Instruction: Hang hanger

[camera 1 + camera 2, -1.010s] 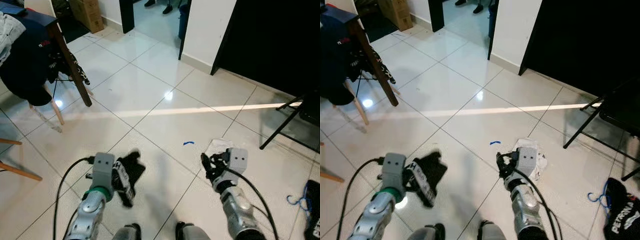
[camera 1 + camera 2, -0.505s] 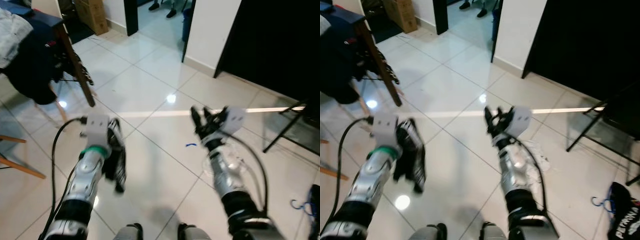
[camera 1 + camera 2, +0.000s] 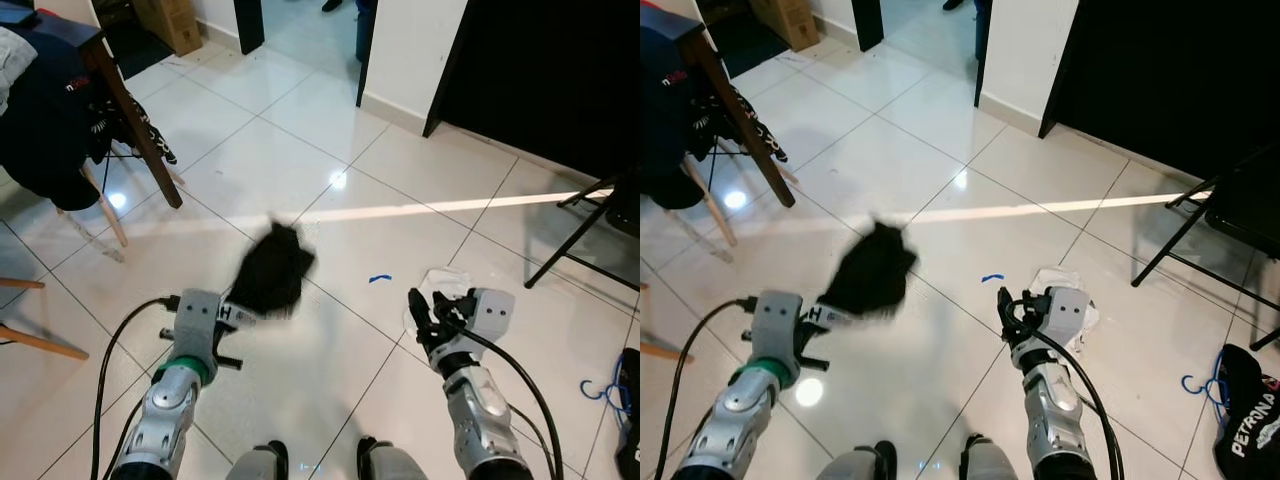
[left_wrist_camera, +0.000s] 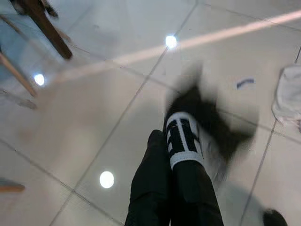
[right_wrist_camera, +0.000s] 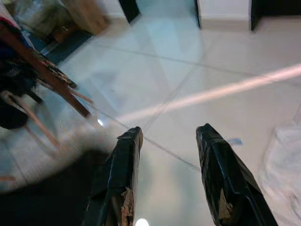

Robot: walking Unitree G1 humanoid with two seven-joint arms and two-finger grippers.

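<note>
Glossy white tiled floor [image 3: 300, 150], dark doorway beyond. Both arms dropped from raised back to low, forearms forward. Left gripper [image 4: 176, 155], clamped together on black cloth with white-striped band [image 3: 270, 275], now flung up ahead of its fingers, blurred. Right gripper [image 5: 167, 176] apart, empty. Blue hanger [image 3: 600, 390] lies well right of it, untouched, so hanging not started.

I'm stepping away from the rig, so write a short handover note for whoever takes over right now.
Left gripper: shut on a black garment with a white striped band, held up above the tiled floor; the cloth is motion-blurred.
Right gripper: open, empty, raised ahead of the robot beside a white cloth on the floor.
A blue hanger lies on the floor at far right, beside a black garment with white lettering. A wooden chair draped with dark clothes stands at upper left.
Done: garment picked up.
Left: no hanger in hand, nothing hung yet.
</note>
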